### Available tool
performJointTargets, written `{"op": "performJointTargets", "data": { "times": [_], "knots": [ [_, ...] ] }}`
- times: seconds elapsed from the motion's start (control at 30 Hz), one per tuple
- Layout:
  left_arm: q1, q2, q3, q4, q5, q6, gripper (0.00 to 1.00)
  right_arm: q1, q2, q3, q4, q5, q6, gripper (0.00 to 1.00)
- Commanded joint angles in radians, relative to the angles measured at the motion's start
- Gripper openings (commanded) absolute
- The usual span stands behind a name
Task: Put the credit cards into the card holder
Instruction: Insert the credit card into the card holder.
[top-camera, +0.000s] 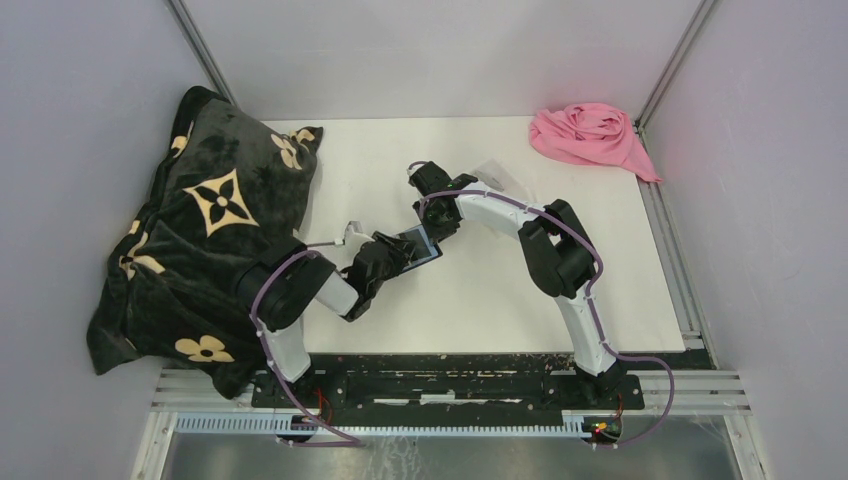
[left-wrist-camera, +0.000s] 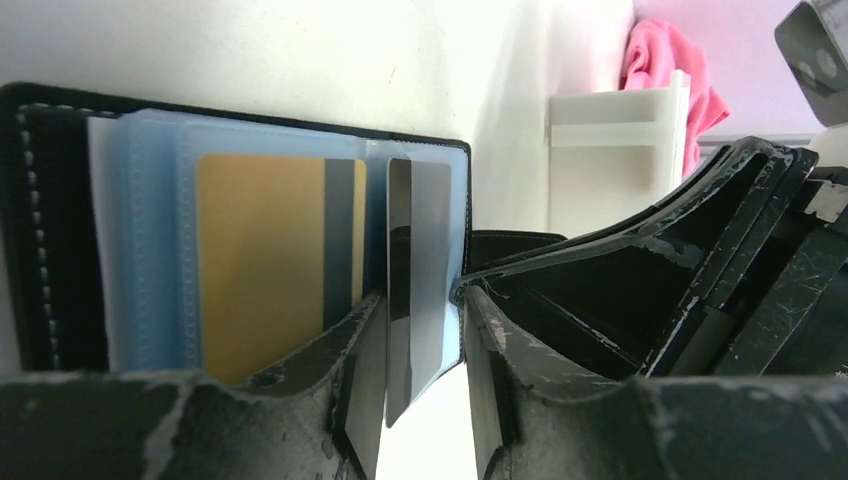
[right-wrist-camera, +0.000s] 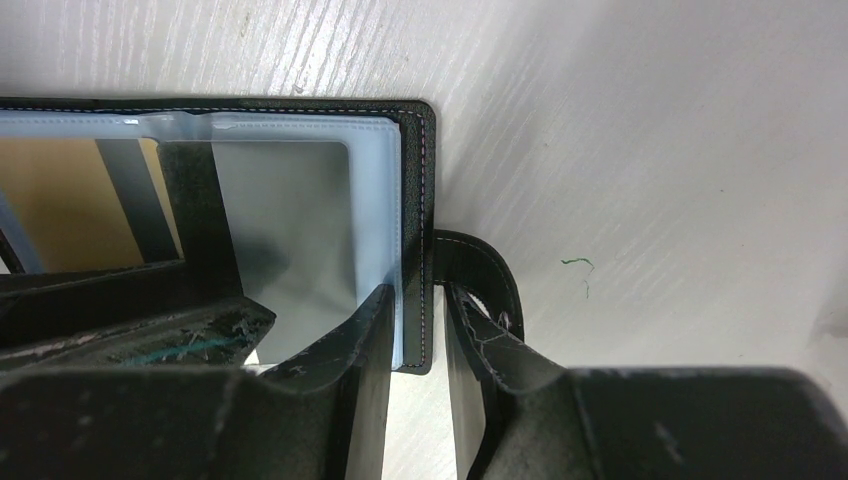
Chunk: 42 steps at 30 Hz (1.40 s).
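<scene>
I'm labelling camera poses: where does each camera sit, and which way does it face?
Top external: above and behind the robot, looking down on the table; left arm and right arm show.
Left wrist: on the left arm, facing the open card holder; left gripper shows.
Right wrist: on the right arm, facing the card holder's corner and table; right gripper shows.
Shared: both wrist views see the gold card.

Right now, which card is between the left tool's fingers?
The grey card with the black stripe stands between the fingers of the left tool. The gold card is off to one side, in a clear pocket.
</scene>
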<state>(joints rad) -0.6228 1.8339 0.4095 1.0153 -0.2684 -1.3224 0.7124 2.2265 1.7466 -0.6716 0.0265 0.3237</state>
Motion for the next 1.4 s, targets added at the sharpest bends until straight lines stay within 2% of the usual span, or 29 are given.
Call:
{"op": "performJointTargets", "data": {
  "times": [0.0, 0.2, 0.53, 0.87, 1.17, 1.37],
  "knots": [
    [-0.003, -0.046, 0.018, -0.432, 0.059, 0.173, 0.44, 0.007, 0.006, -0.004, -0.019, 0.012, -0.008, 0.31],
    [-0.004, -0.169, 0.046, -0.655, 0.012, 0.249, 0.52, 0.006, -0.011, 0.008, -0.009, 0.014, -0.005, 0.32],
    [-0.003, -0.271, 0.052, -0.773, -0.044, 0.3, 0.55, 0.006, -0.038, -0.02, 0.015, 0.013, 0.005, 0.33],
    [-0.003, -0.324, 0.09, -0.814, -0.116, 0.337, 0.46, 0.006, -0.048, -0.032, 0.024, 0.01, 0.001, 0.32],
    [-0.003, -0.289, 0.119, -0.808, -0.117, 0.34, 0.37, 0.007, -0.049, -0.051, 0.038, -0.003, 0.0, 0.32],
    [-0.003, -0.276, 0.147, -0.791, -0.119, 0.356, 0.34, 0.008, -0.047, -0.054, 0.042, -0.011, 0.002, 0.32]
  ]
}}
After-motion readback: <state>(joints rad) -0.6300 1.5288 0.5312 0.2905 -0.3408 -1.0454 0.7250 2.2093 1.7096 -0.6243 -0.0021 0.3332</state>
